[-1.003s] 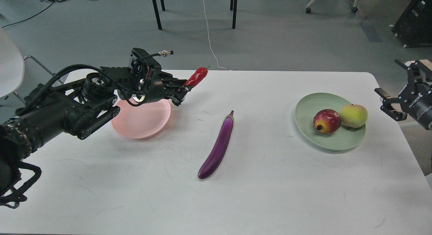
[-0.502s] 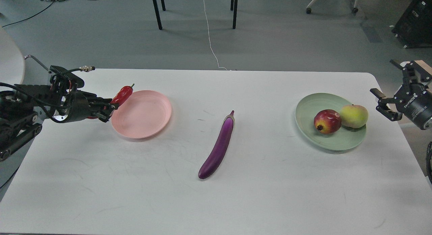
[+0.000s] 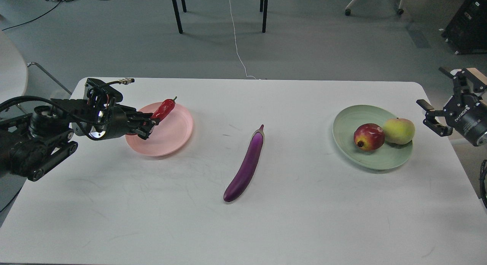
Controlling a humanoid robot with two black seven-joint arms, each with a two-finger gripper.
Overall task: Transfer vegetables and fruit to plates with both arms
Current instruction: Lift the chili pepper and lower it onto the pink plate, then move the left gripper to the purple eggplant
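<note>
My left gripper (image 3: 151, 122) is shut on the red chili pepper (image 3: 163, 109) and holds it over the pale pink plate (image 3: 173, 133), which has nothing lying in it. The purple eggplant (image 3: 246, 166) lies on the table at the middle, cap end away from me. The pale green plate (image 3: 374, 157) at the right holds the dark-red pomegranate-like fruit (image 3: 368, 136) and the peach-like fruit (image 3: 398, 130), side by side. My right gripper (image 3: 429, 116) is open and empty, just off the table's right edge, right of the green plate.
The white table (image 3: 304, 219) has rounded corners; its right edge runs close to my right gripper. Chair legs and a white cable (image 3: 236, 44) are on the floor behind the table. A white chair shows at the far left.
My left arm swung left and pulled back with the chili, then came right again; the chili is now over the pink plate. My right gripper shifted slightly left.
</note>
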